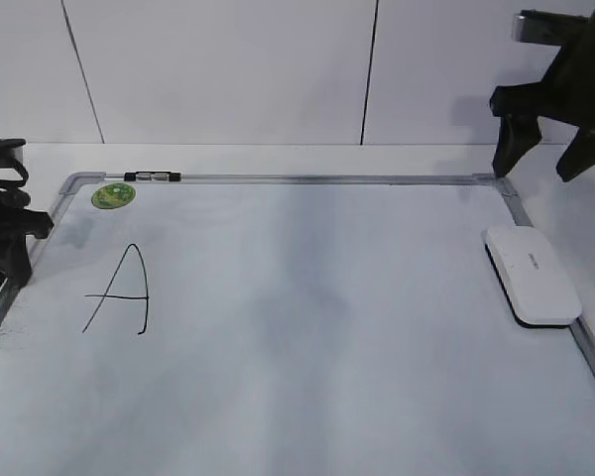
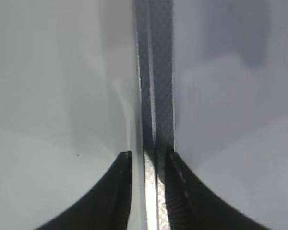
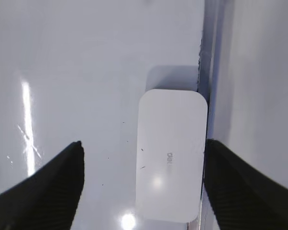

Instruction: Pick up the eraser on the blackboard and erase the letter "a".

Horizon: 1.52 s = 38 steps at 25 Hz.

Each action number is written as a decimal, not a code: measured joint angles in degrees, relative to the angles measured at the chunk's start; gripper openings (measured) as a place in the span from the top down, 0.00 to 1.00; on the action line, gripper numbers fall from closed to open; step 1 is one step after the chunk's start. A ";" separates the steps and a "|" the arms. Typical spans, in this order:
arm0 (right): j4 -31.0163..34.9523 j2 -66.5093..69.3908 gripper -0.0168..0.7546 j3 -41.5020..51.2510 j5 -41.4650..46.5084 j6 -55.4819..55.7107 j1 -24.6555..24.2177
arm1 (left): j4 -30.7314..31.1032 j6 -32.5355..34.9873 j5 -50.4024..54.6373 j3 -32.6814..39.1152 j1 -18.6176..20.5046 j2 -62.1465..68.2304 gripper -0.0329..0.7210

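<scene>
The white eraser (image 1: 532,274) lies flat at the right edge of the blackboard (image 1: 327,297), against its metal frame. It also shows in the right wrist view (image 3: 170,143), grey lettering up. My right gripper (image 1: 537,164) is open and empty, raised above the board's back right corner; in its wrist view the jaws (image 3: 144,153) straddle the eraser from well above. My left gripper (image 1: 5,233) rests at the board's left edge, jaws (image 2: 149,155) nearly together over the frame (image 2: 156,72), holding nothing. No small lowercase "a" shows; only a large capital "A" (image 1: 124,293) is visible.
A round green sticker (image 1: 113,195) sits at the board's back left corner. A small dark clip or pen (image 1: 152,177) lies on the top frame. A white wall stands behind the table.
</scene>
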 joint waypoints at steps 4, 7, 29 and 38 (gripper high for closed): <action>0.42 -3.07 0.21 0.00 0.10 0.03 0.00 | -0.11 0.00 1.94 -2.79 0.00 0.09 0.62; 1.47 -5.55 0.21 0.00 0.21 0.13 0.00 | -0.11 0.00 4.16 -5.18 0.00 -0.05 0.61; 5.71 -39.42 0.21 30.07 0.80 0.45 0.00 | 1.54 0.00 19.80 -9.69 0.00 -15.71 0.60; 6.57 -58.44 0.21 44.25 1.14 0.82 0.00 | -2.58 0.00 21.01 -9.46 0.00 -31.38 0.63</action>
